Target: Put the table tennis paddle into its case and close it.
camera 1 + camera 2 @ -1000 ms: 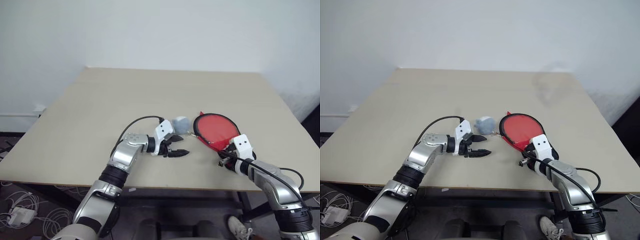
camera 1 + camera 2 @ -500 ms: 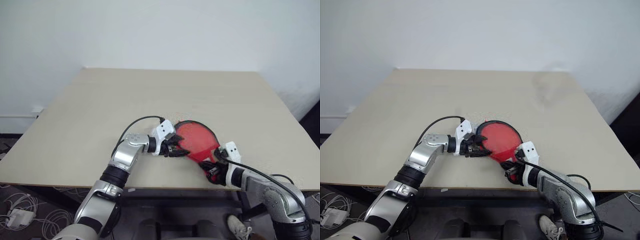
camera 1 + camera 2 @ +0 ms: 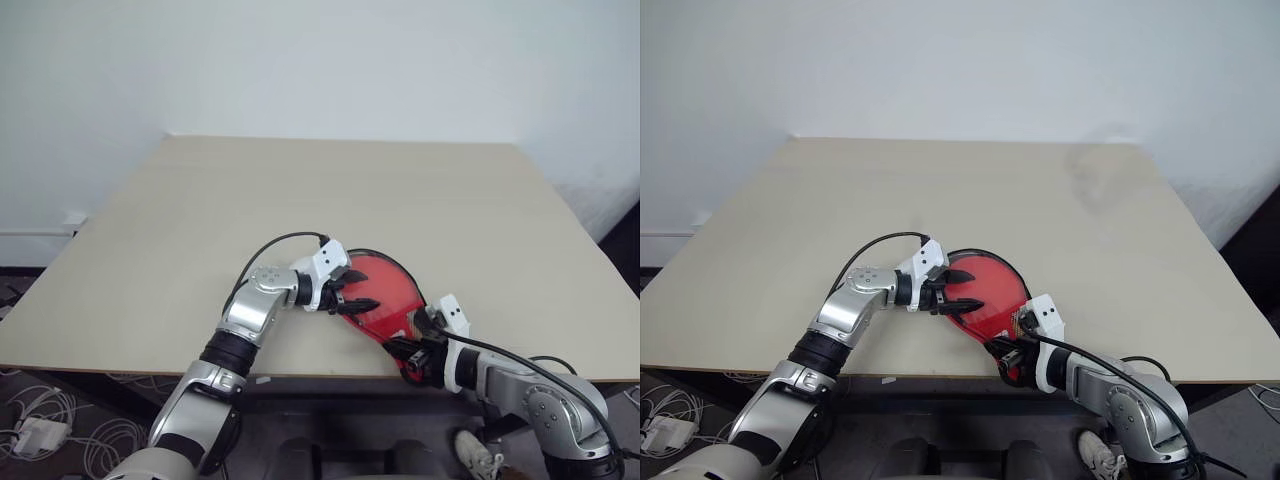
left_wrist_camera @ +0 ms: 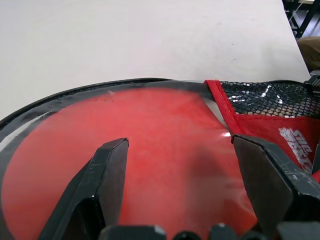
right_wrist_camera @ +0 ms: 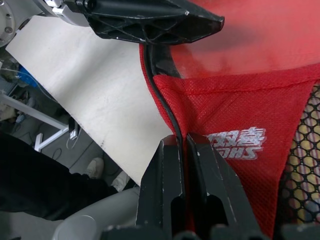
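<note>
The case (image 3: 396,288) lies flat near the table's front edge, its handle end poking past the edge. It is red with black edging (image 5: 167,112), a black mesh section (image 4: 265,97) and a white logo (image 5: 235,142). A flat red surface shows through its clear side (image 4: 165,135); I cannot tell whether that is the table tennis paddle. My left gripper (image 3: 360,290) hovers open over the round part, both fingers over the clear face. My right gripper (image 3: 412,350) is shut on the case's edging at the handle end.
The beige table (image 3: 200,220) stretches wide behind and to both sides of the case. Its front edge (image 3: 300,372) runs just under my right gripper. A black cable (image 3: 270,245) loops over my left forearm.
My right gripper has dragged the case leftward and toward the front edge, bringing its round part under the still left gripper. The grey lump that lay beside the case now only peeks out behind my left gripper.
</note>
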